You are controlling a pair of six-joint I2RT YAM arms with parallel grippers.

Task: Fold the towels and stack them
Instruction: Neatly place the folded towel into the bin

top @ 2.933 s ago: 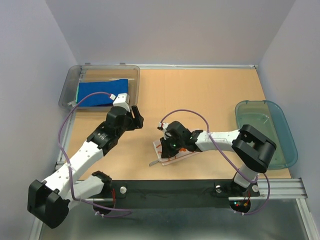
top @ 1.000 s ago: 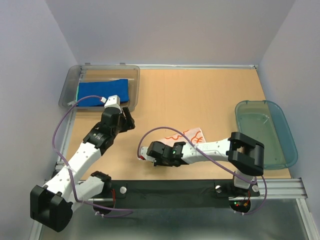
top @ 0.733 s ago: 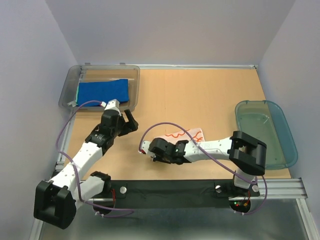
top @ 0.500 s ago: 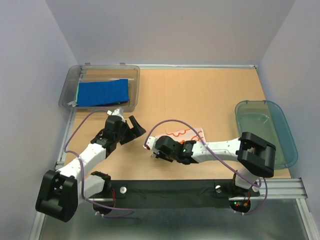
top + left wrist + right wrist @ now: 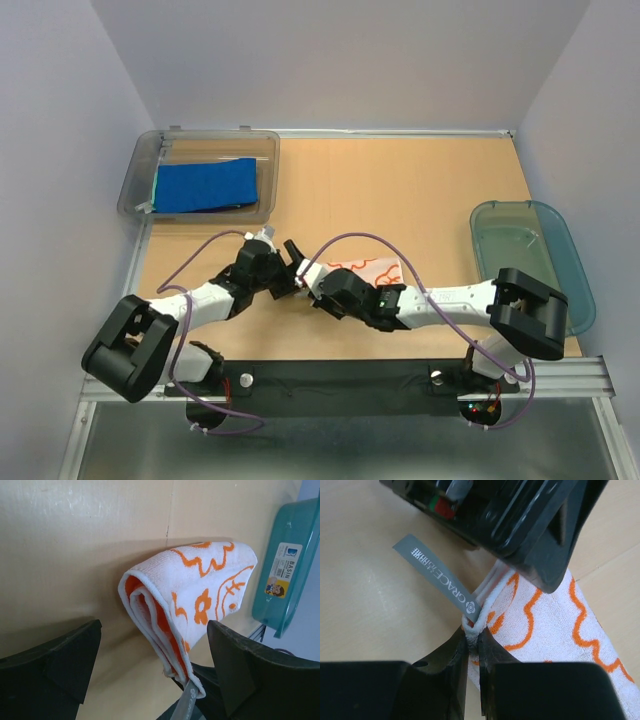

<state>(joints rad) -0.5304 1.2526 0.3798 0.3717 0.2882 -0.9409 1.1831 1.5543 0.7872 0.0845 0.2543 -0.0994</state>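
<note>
Standing at the near edge of the table (image 5: pixel 420 190), I see both arms meet low over its near middle. The right fingers (image 5: pixel 445 672) are closed almost completely, pinching one corner of the white towel (image 5: pixel 560 630) with the orange flower prints. The pinch sits right where a grey label (image 5: pixel 437 577) is sewn on, and the label sticks out stiffly past the grip. The towel is folded over on itself in several layers, and from the corner it trails away to the right over the table.

The left fingers (image 5: pixel 55 660) are spread as wide as they go and hold nothing. They sit one on either side of the towel's folded edge, very close to it, and I cannot tell whether they touch it. From above, the two sets of fingers are nearly tip to tip.

A folded blue towel (image 5: pixel 205 185) lies in the grey bin (image 5: pixel 135 175) at the far left corner, well apart from the arms. The teal basket (image 5: pixel 560 300) sits at the right edge of the table.
</note>
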